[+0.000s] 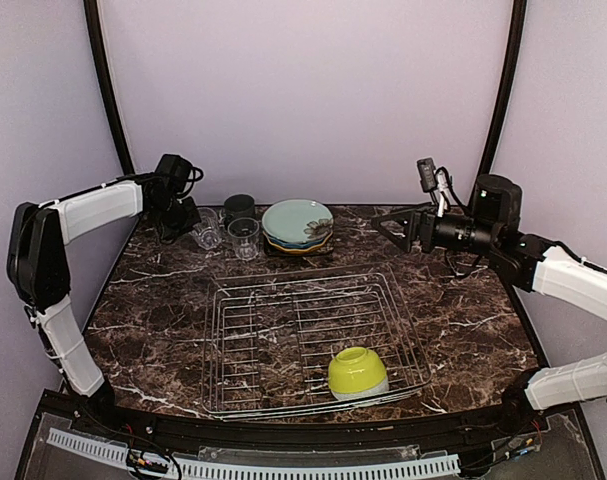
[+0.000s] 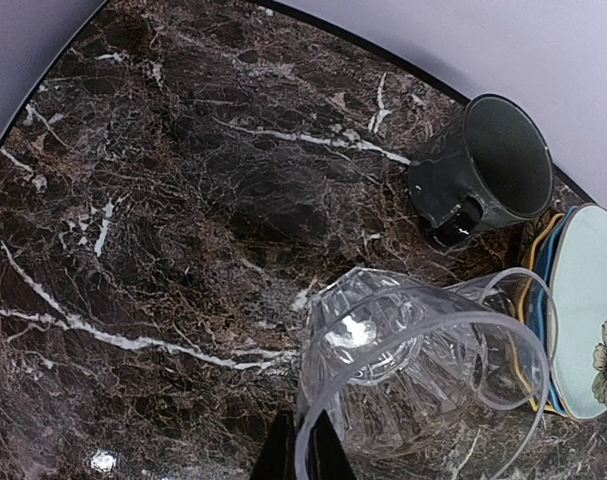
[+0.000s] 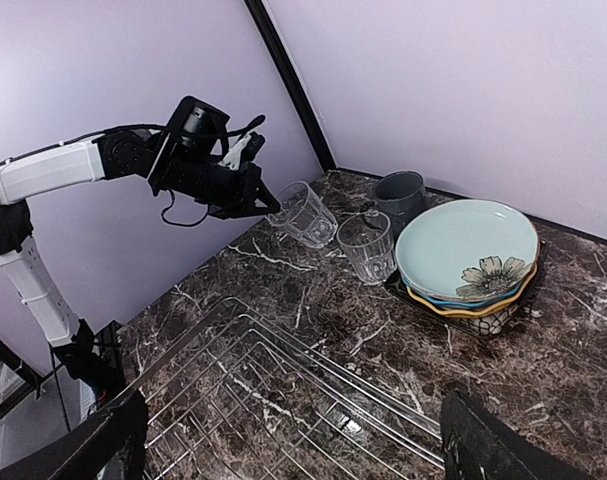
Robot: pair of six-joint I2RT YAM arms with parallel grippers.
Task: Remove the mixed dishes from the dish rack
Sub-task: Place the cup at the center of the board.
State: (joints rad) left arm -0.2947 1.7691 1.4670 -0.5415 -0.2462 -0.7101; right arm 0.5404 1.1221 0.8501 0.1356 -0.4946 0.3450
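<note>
My left gripper (image 2: pixel 303 452) is shut on the rim of a clear glass (image 2: pixel 413 370), which hangs tilted low over the table at the back left (image 1: pixel 207 234). Beside it stand a second clear glass (image 1: pixel 244 238) and a dark grey mug (image 1: pixel 239 207). The plates (image 1: pixel 297 224) are stacked to their right, with the pale teal floral one (image 3: pixel 468 245) on top. A lime-green bowl (image 1: pixel 357 373) sits upside down in the near right corner of the silver wire dish rack (image 1: pixel 283 330). My right gripper (image 1: pixel 391 228) hangs open and holds nothing, above the table right of the plates.
The rack fills the middle of the dark marble table (image 1: pixel 463 320). A black frame rail (image 1: pixel 108 90) and purple walls close the back and sides. The left arm (image 3: pixel 53 170) stretches along the left edge.
</note>
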